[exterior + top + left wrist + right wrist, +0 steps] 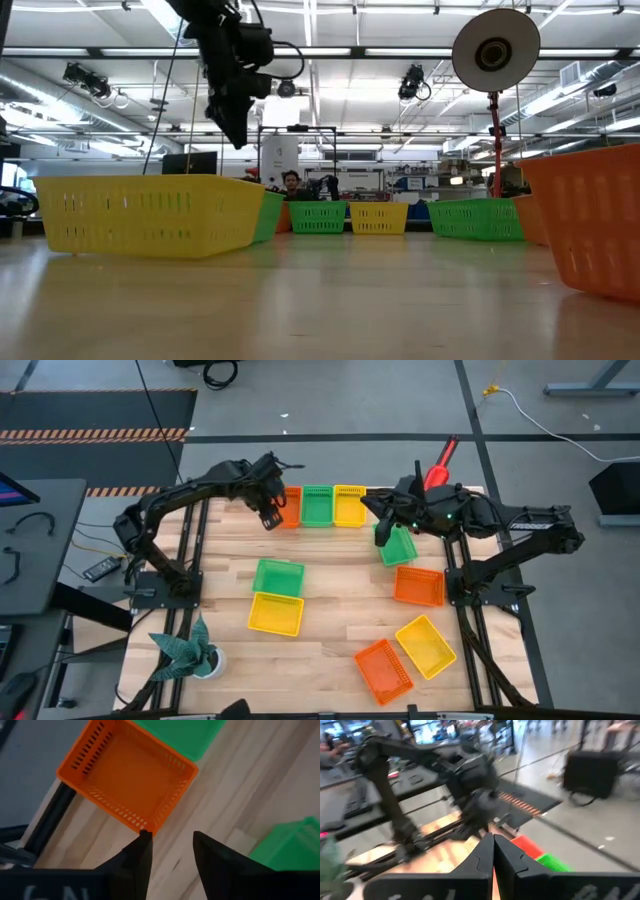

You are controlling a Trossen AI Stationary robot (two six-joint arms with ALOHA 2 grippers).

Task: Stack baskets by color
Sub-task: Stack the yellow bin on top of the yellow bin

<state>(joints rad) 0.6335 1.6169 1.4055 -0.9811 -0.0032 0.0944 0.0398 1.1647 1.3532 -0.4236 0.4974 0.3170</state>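
Note:
Along the table's far edge an orange basket (290,507), a green basket (317,505) and a yellow basket (349,505) stand in a row. My left gripper (270,516) hovers open above the orange basket's (127,775) near corner, with nothing between its fingers (172,852). In the low view it hangs well above the table (237,135). My right gripper (370,506) is raised at the far right, shut and empty (493,851). It is pointing roughly level toward the left arm, over a tilted green basket (398,546) that rests on the table.
Loose baskets lie on the table: green (277,575) and yellow (276,613) at centre left, orange (418,585), yellow (426,645) and orange (383,670) at the right. A teal plant (190,650) stands at the near left corner. A red lamp (495,50) rises at the far right.

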